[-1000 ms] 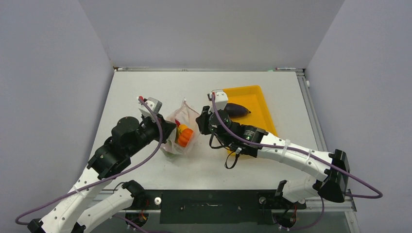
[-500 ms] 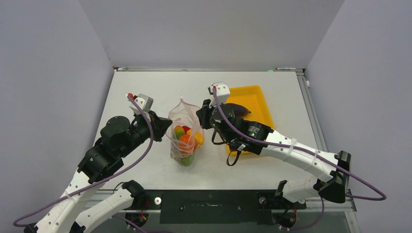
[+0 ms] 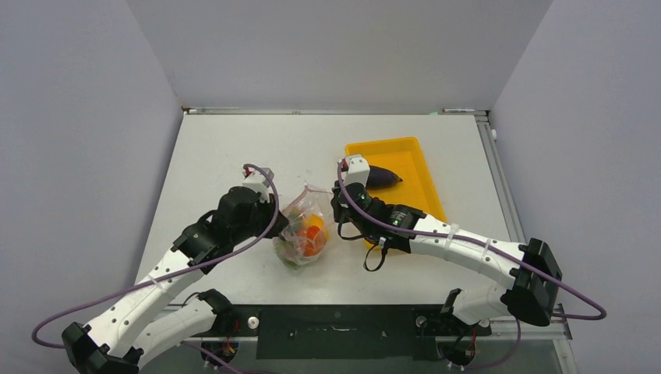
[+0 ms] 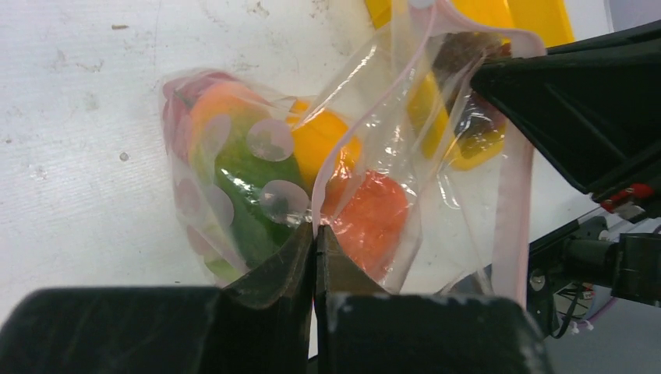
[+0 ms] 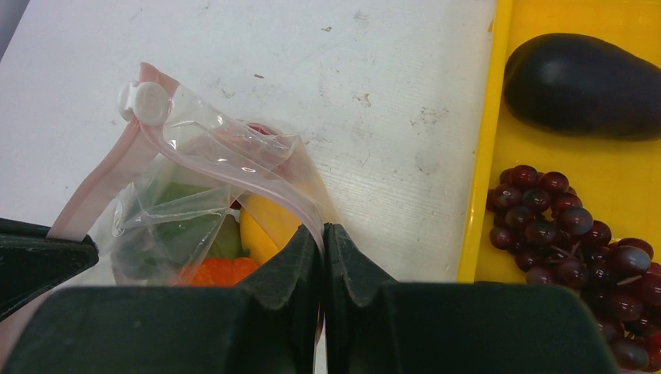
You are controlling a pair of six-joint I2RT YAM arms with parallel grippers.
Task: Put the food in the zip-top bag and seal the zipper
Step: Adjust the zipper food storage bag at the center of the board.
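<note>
The clear zip-top bag [image 3: 304, 234] sits between my two grippers, holding orange [image 4: 372, 218], green [image 4: 249, 187] and yellow [image 5: 261, 222] food. My left gripper [image 4: 315, 232] is shut on the bag's left edge, also seen from above [image 3: 279, 226]. My right gripper [image 5: 322, 230] is shut on the pinkish zipper strip [image 5: 257, 191] at the right edge, also seen from above [image 3: 334, 214]. The zipper's white slider [image 5: 144, 101] sits at the far end of the mouth. A dark eggplant [image 5: 585, 78] and a grape cluster [image 5: 577, 234] lie in the yellow tray [image 5: 483, 156].
The yellow tray [image 3: 413, 156] lies to the right of the bag, partly under my right arm, with the eggplant [image 3: 382, 177] at its far left. Grey walls close in the white table [image 3: 234, 148] on three sides.
The left wrist has swung right and nearer the bag. Half a second ago the bag was stretched tall and open; it now sits lower and bunched, closer to the front edge.
</note>
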